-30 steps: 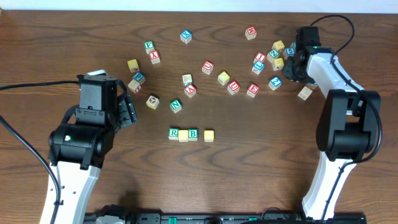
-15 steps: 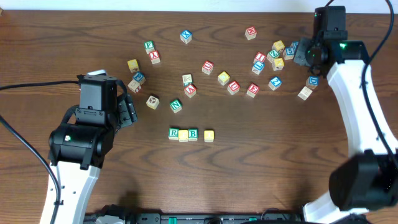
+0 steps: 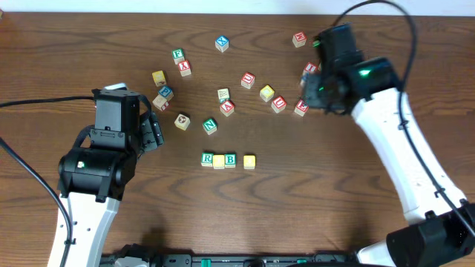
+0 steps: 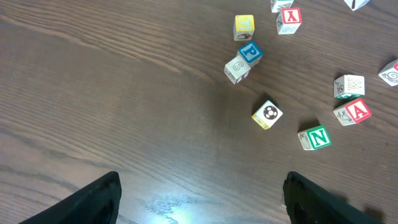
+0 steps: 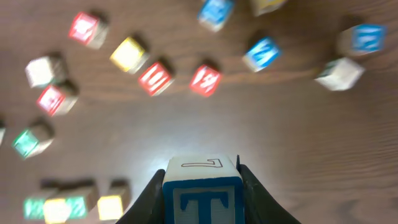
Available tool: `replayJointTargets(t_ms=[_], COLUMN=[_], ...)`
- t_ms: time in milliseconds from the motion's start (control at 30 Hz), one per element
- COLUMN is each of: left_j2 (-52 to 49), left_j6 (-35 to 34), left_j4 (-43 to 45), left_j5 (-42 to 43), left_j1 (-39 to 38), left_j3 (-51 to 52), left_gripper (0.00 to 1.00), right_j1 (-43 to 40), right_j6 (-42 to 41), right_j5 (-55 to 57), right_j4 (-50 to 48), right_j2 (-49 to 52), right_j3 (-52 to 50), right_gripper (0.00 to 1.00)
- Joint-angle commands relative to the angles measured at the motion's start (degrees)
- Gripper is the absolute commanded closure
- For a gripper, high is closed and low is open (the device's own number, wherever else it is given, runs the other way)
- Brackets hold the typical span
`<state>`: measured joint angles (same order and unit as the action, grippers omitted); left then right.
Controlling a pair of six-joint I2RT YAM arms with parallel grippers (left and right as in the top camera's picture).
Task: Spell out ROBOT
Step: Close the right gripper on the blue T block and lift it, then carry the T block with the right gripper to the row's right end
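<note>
Your right gripper (image 5: 202, 186) was clamped on the blue T cube (image 5: 203, 200), "7" on its upper face. Red cubes (image 5: 156, 77) lay ahead of the jaws, with the R-B row (image 5: 68, 205) to their left. Your left gripper (image 4: 200, 200) stood with jaws apart, the green N cube (image 4: 316, 137) ahead-right.

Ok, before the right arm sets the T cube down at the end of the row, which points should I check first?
1. T cube clamped in the right gripper: ok.
2. R cube, first yellow cube, B cube and second yellow cube lined up in that order: ok.
3. Table bare just right of the second yellow cube: ok.
4. Left gripper open and apart from the row: ok.
5. Which face of the T cube will end upward: cannot tell.
</note>
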<state>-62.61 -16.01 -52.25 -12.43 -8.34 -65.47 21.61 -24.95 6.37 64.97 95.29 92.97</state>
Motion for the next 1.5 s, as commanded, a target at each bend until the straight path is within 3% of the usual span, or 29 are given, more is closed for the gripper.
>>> replayJointTargets(t_ms=[0, 200, 400, 633, 967, 1233, 1467], left_j2=[0.13, 0.13, 0.13, 0.13, 0.13, 0.13, 0.13], left_j6=[0.96, 0.98, 0.96, 0.96, 0.98, 0.98, 0.98], left_j4=[-0.04, -0.04, -0.04, -0.04, -0.04, -0.04, -0.04], left_j5=[-1.14, -1.14, -1.14, -1.14, -1.16, -1.16, -1.14], left_j1=[0.24, 0.24, 0.24, 0.24, 0.24, 0.24, 0.24], left_j3=[-1.14, -1.14, -1.14, -1.14, -1.14, -1.14, -1.14], left_gripper=[0.18, 0.18, 0.18, 0.18, 0.18, 0.18, 0.18], right_j1=[5.11, 12.57, 13.75, 13.79, 17.70, 22.73, 24.22], right_j6=[-4.15, -9.03, -11.52, -14.49, -18.34, -20.52, -21.79], right_j5=[1.05, 7.30, 7.58, 4.07, -0.55, -0.31, 2.47], right_j4=[0.17, 0.02, -4.72, -12.72, -25.22, -32.81, -33.09], right_j2=[-0.46, -0.42, -0.42, -0.42, -0.42, -0.42, 0.04], right_j3=[0.28, -1.99, -9.51, -21.20, -34.40, -38.38, -38.66], right_gripper=[0.91, 0.88, 0.89, 0.96, 0.93, 0.89, 0.87])
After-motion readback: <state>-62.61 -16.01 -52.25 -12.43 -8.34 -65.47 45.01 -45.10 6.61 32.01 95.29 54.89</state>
